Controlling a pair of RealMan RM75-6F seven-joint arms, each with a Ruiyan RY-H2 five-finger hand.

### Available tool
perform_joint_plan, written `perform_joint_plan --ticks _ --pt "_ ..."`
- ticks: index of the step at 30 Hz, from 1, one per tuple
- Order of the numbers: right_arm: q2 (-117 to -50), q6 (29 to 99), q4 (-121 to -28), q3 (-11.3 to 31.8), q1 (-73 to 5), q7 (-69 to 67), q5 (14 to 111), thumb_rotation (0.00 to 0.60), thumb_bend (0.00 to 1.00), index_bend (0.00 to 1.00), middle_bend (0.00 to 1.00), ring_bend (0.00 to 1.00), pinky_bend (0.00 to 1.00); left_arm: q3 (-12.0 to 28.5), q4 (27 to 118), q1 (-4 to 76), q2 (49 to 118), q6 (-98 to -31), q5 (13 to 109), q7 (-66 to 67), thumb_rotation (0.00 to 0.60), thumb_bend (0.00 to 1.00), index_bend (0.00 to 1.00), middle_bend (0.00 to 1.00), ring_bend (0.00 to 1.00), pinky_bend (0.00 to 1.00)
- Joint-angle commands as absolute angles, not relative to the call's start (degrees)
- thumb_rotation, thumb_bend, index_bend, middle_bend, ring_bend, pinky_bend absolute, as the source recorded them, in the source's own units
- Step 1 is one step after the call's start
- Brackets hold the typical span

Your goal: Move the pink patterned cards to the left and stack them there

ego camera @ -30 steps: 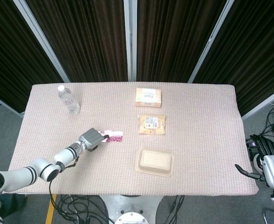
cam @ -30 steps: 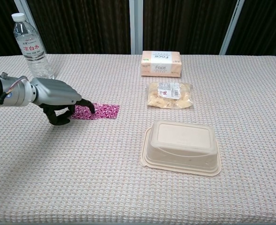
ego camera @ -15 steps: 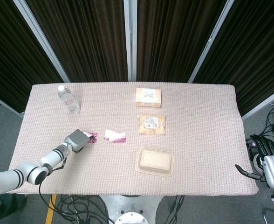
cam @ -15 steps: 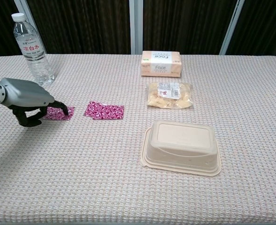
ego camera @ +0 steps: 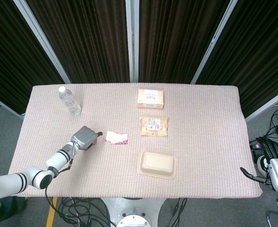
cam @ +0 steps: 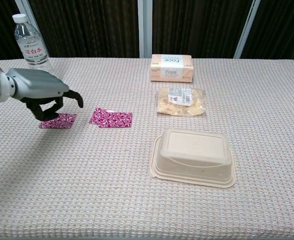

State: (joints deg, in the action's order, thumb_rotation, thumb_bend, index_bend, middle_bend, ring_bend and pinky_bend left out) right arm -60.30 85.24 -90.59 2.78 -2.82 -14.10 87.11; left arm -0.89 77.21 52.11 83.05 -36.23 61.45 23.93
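Two pink patterned cards lie flat on the woven cloth of the bench: the left card sits under the left hand, and the right card lies just beside it, apart from it, on the side toward the beige lidded tray. Judging by how thin and flat they look, the cards should be very light and a little flexible, and hard to lift from a textured cloth; a fingertip pressed on top to slide a card, or a pinch at a raised edge or corner, seems the likeliest hold, and either card will shift easily if nudged. The left hand hovers over the near-left card with its dark fingers curled downward and apart, holding nothing; in the chest view it seems lifted just clear of the card, though contact at a fingertip cannot be ruled out. The right hand hangs off the bench's far right edge, holding nothing, fingers loosely apart as far as can be seen.
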Motion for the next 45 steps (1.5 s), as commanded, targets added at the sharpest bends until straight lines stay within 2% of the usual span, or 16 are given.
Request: perform_joint_plan --ticks 1,10,24,35,45 --pt "-60.3 85.1 -90.6 2.8 -2.9 -14.0 87.1 0.258 0.09 0.07 0.08 0.00 0.04 0.1 76.0 53.5 85.3 -35.6 61.0 24.6 0.600 0.54 0.25 0.81 0.85 0.84" --pt "-60.4 84.8 -90.5 2.8 -3.0 -14.1 86.9 0.264 0.09 0.07 0.08 0.00 0.04 1.1 71.7 56.2 90.2 -33.9 58.2 26.1 0.600 0.54 0.25 0.81 0.85 0.84" --pt "-60.1 85.0 -90.1 2.7 -2.4 -14.7 86.4 0.260 0.09 0.07 0.07 0.00 0.04 0.9 71.4 58.6 92.9 -34.3 56.3 29.1 0.600 0.54 0.25 0.81 0.85 0.84" --pt "-60.4 84.8 -89.7 2.8 -2.5 -15.0 86.5 0.261 0.09 0.07 0.08 0.00 0.04 -1.6 75.6 59.1 91.2 -34.6 56.2 31.0 0.600 0.54 0.25 0.81 0.85 0.84" --pt "-60.2 85.1 -89.8 2.7 -2.1 -15.0 86.3 0.261 0.09 0.07 0.08 0.00 0.04 -2.1 70.8 59.7 93.0 -33.7 52.6 31.2 0.600 0.54 0.25 0.81 0.85 0.84"
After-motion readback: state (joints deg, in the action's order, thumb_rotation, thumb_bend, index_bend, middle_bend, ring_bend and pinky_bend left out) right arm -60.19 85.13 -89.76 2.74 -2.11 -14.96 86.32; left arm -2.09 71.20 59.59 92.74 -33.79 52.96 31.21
